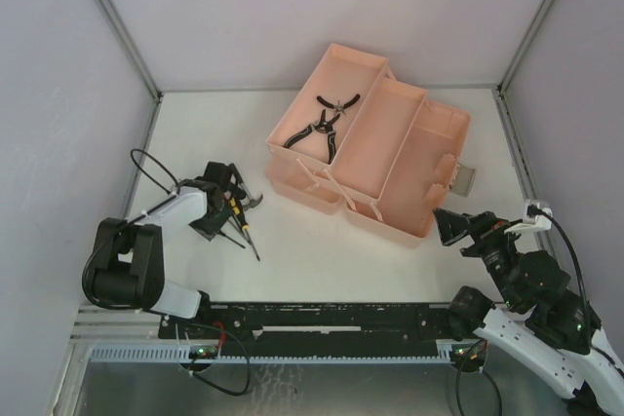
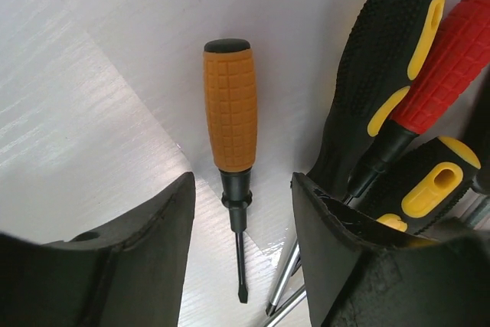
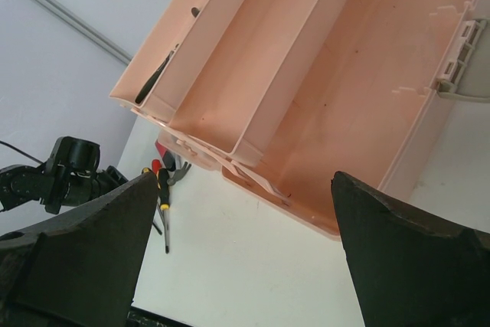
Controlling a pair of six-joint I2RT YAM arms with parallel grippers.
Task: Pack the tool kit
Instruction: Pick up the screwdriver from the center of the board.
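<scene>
Left wrist view has the orange ribbed-plastic screwdriver with a black end cap (image 2: pixel 230 109) lying flat on the white tabletop (image 2: pixel 76 174). Its long axis runs straight up the frame, cap farthest from the camera and flat blade tip pointing back toward the wrist. The left gripper (image 2: pixel 243 189) is part open, with one dark finger on each side of the steel shaft and neither touching it. Just to the right lies a cluster of black-and-yellow and red-and-black screwdrivers (image 2: pixel 452 59), their handles cut off by the frame edge and their shafts partly hidden behind the right-hand finger.

From above, this spot is nearer the left edge of the tabletop, about midway between its near and far edges. The gripper covers the handles there, so I cannot tell the orange one apart.

The right gripper (image 3: pixel 241 189) is released and empty, near the right edge, facing the open pink plastic toolbox (image 1: pixel 390 143) toward the far right corner. Black-handled pliers (image 1: pixel 327 124) lie in the toolbox's far-left tray.
</scene>
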